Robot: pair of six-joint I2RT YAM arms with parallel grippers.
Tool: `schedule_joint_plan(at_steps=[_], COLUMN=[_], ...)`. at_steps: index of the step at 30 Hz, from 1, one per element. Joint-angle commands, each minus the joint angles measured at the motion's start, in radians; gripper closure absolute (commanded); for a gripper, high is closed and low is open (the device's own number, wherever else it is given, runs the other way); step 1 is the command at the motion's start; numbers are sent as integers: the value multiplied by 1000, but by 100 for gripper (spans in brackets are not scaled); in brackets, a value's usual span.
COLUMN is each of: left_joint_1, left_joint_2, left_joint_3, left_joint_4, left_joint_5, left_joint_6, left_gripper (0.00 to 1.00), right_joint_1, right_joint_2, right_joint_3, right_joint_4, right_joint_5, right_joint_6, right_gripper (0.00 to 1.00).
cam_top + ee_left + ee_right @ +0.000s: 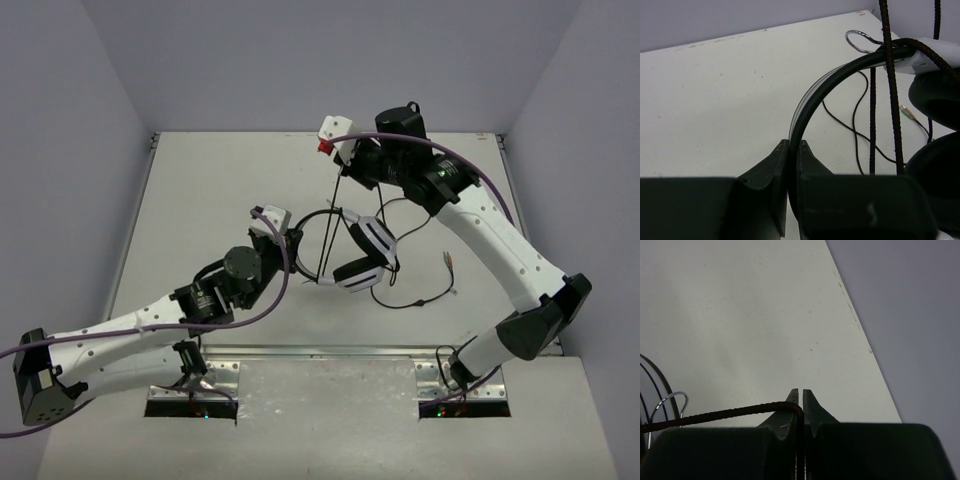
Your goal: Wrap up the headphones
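Observation:
The headphones are held up over the table's middle, with white earcups [375,240] and a thin black headband [308,240]. My left gripper [287,240] is shut on the headband [812,100], which runs up from between its fingertips [794,146]. My right gripper [340,162] is raised behind the headphones and shut on the thin black cable [332,215]. The cable bends over one fingertip [792,400] and leaves to the left [725,414]. Taut cable strands [891,85] hang beside the black ear pads [935,102].
Slack cable [415,298] lies in loops on the table right of the headphones, ending in a plug [447,263], also in the left wrist view [907,113]. The table's back edge and grey wall are near the right gripper.

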Motion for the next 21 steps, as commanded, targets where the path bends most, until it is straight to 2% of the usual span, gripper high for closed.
schedule_joint_plan(at_steps=[1,11,17,21], left_joint_1=[-35,-38,-38,-38], left_joint_2=[-61,-72,-105,-136], left_joint_3=[-18,-1,25,49], left_joint_4=[-2,-18,-15,-23], left_joint_5=[57,-10,-1,55], left_joint_6=[12,0,-2,-5], left_gripper=[99,100,100,100], right_joint_1=[-70,-159,-179,-189], right_joint_2=[-4,-93,-99,-104], right_joint_3=[10,-127,-164,-195], right_joint_4=[205,284,292,321], right_joint_5=[59,35,38,-28], right_joint_6=[26,119,135,162], right_gripper=[99,99,99,99])
